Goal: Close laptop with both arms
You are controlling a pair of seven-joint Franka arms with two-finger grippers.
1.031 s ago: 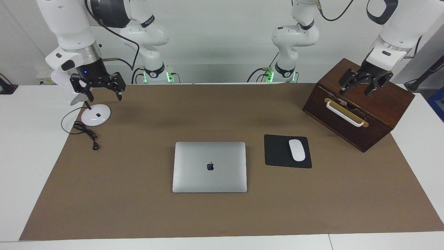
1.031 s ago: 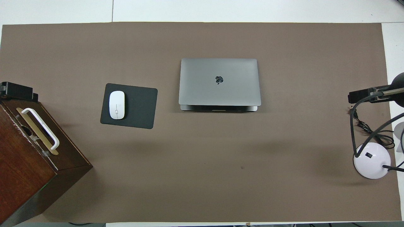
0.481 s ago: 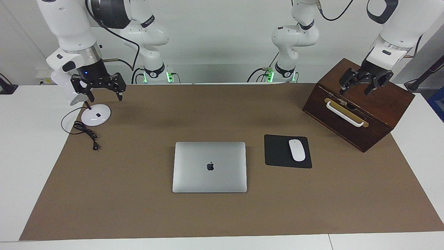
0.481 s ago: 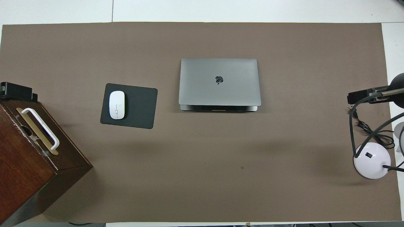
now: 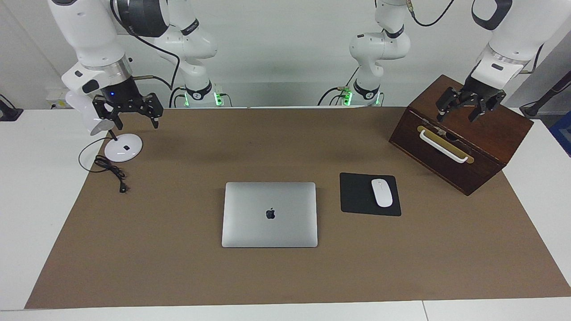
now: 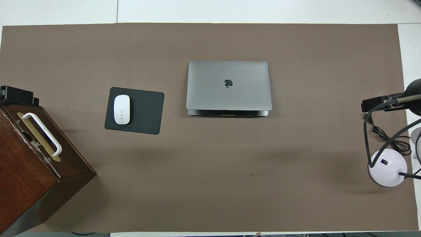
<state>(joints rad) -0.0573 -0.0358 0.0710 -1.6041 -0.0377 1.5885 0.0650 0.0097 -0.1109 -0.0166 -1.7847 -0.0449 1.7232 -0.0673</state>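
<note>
The silver-grey laptop (image 5: pixel 270 214) (image 6: pixel 228 85) lies mid-table with its logo lid down over the base. In the overhead view a thin dark slit shows along its edge nearer the robots. My left gripper (image 5: pixel 457 118) hangs open over the wooden box (image 5: pixel 464 133) at the left arm's end of the table, holding nothing. My right gripper (image 5: pixel 134 125) hangs open above the white lamp base (image 5: pixel 123 147) at the right arm's end, also holding nothing. Both are well away from the laptop.
A black mouse pad (image 5: pixel 357 196) with a white mouse (image 5: pixel 382 192) lies beside the laptop toward the left arm's end. The box has a white handle (image 5: pixel 444 146). A black cable (image 5: pixel 111 171) trails from the lamp base. A brown mat (image 5: pixel 285 276) covers the table.
Both grippers have held their height over the box and the lamp. The laptop has not moved.
</note>
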